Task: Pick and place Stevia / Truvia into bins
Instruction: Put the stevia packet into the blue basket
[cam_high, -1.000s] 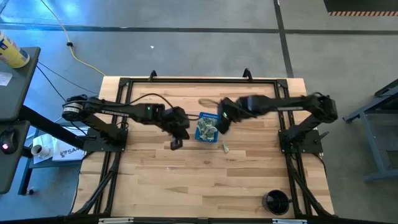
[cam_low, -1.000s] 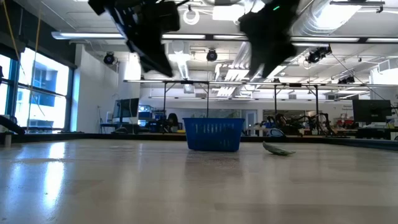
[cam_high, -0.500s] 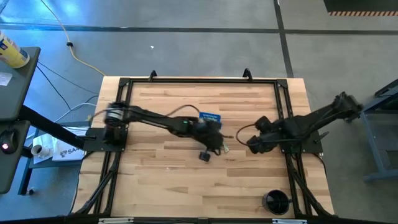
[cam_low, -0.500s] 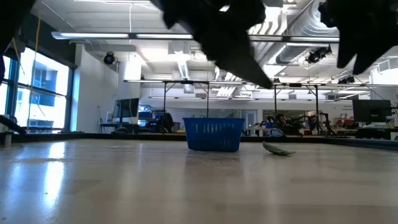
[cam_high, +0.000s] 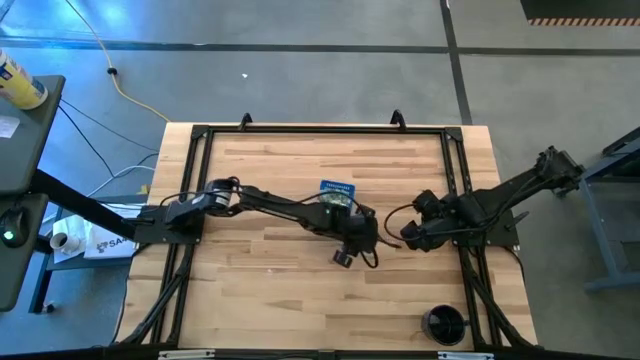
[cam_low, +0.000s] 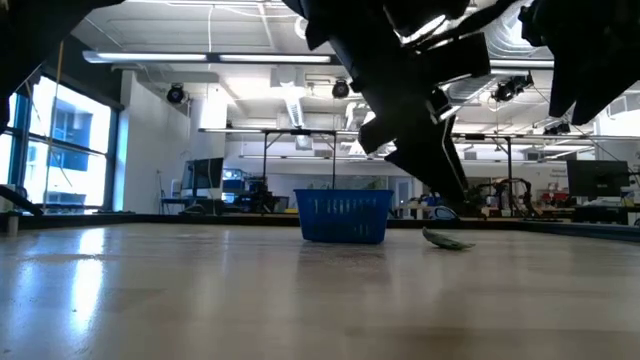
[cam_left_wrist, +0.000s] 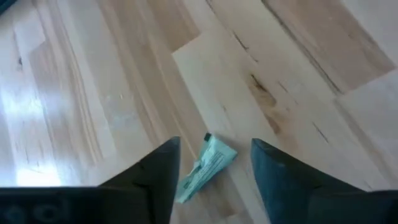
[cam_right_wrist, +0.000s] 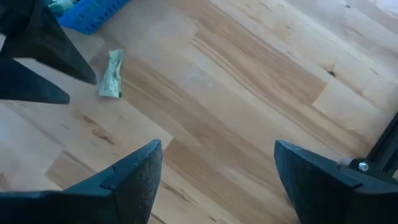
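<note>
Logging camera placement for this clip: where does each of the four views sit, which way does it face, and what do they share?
High: overhead, straight down on table, both arms, blue bin.
Low: table height, level across; bin, sachet, arms overhead.
Left wrist: past open left gripper, down on sachet.
Right wrist: past open right gripper, across the wood.
Shared: that loose sachet beside the bin, in both wrist views and low.

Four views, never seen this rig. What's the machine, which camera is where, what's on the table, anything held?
Two dark robot arms work at a wooden table. One picture looks straight down, one looks level across the tabletop, and two come from cameras on the wrists. The left claw is open, its fingers either side of a pale green sachet lying flat on the wood; nothing is gripped. The right claw waits open over bare table, holding nothing. The blue bin stands beside the sachet, and a black cup sits at the table's edge.
</note>
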